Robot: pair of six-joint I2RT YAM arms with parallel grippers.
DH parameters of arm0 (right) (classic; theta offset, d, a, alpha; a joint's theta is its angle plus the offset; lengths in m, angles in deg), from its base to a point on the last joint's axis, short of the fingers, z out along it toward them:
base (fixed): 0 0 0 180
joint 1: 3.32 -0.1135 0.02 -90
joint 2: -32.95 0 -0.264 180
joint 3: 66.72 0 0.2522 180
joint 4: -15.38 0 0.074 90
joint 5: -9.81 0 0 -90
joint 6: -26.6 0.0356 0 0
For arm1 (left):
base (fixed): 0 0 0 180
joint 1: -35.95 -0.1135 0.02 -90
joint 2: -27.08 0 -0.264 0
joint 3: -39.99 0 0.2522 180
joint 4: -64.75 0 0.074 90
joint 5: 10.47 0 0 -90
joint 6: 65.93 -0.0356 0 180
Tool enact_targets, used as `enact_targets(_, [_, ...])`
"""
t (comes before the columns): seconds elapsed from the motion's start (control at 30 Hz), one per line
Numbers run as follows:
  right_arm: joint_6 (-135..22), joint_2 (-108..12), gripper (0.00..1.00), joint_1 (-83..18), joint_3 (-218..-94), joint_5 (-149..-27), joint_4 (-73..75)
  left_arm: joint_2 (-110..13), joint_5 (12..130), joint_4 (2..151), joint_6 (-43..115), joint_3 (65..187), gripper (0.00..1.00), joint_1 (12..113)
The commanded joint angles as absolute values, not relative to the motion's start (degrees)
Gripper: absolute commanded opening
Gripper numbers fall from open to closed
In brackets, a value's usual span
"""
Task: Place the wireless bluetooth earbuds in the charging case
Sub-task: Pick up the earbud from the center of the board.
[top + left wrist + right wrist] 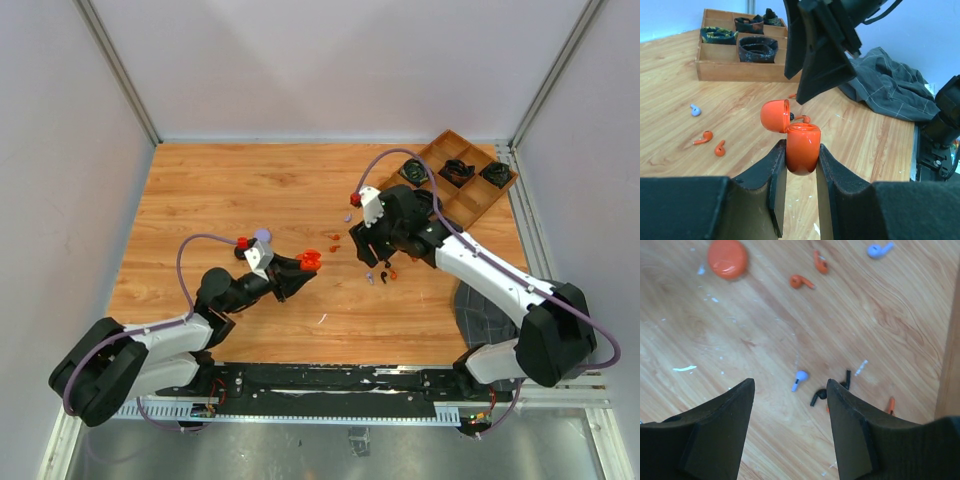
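Note:
My left gripper [305,264] [801,151] is shut on the orange charging case [310,260] [802,142] and holds it upright, with its lid [775,115] hinged open to the left. My right gripper [367,256] [790,385] is open and empty, hovering well above the table near a lilac earbud [370,278] [799,380] and a black earbud [386,275] [817,396]. Two orange earbuds [334,243] [800,281] [703,137] lie farther left, with another lilac one [346,216] [879,249] [695,110] beyond them. One more orange bud [891,404] lies by the right finger.
A wooden compartment tray [470,200] [730,71] with coiled black cables stands at the back right. A dark cloth [470,312] [890,87] lies at the right near edge. A lilac disc [263,235] sits by my left wrist. The orange charging case shows in the right wrist view.

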State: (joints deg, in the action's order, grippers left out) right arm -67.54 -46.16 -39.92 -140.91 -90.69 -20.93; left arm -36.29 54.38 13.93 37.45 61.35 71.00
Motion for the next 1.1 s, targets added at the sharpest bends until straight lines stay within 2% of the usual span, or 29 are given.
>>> enact_targets(0.0, [-62.08,-46.17,0.61,-34.04,-139.02,-88.87,-22.92,-37.13,52.75,14.4,34.45,62.74,0.0,70.55])
enact_targets(0.13, [-59.63,-46.47,0.61,-30.22,-136.98,-88.57,-24.13,-37.7,55.39,9.15,34.34,59.15,0.0,70.49])
enact_targets(0.27, [-58.63,-47.7,0.61,-27.6,-135.63,-87.73,-24.79,-35.35,55.59,11.02,34.14,58.84,0.0,70.56])
enact_targets(0.53, [-58.03,-54.39,0.46,-25.93,-135.4,-87.71,-24.42,-31.55,57.69,13.49,33.08,58.4,0.0,70.53])
enact_targets(0.63, [-57.88,-57.16,0.38,-25.85,-135.96,-87.66,-23.86,-32.0,57.63,13.56,33.13,58.53,0.0,70.51])
enact_targets(0.87, [-57.77,-61.23,0.3,-25.87,-136.21,-87.56,-22.89,-33.53,56.72,13.63,33.21,59.32,0.0,70.58])
enact_targets(1.07, [-58.03,-62.41,0.17,-25.84,-136.03,-87.97,-22.57,-34.69,56.03,13.46,33.73,59.83,0.0,70.57])
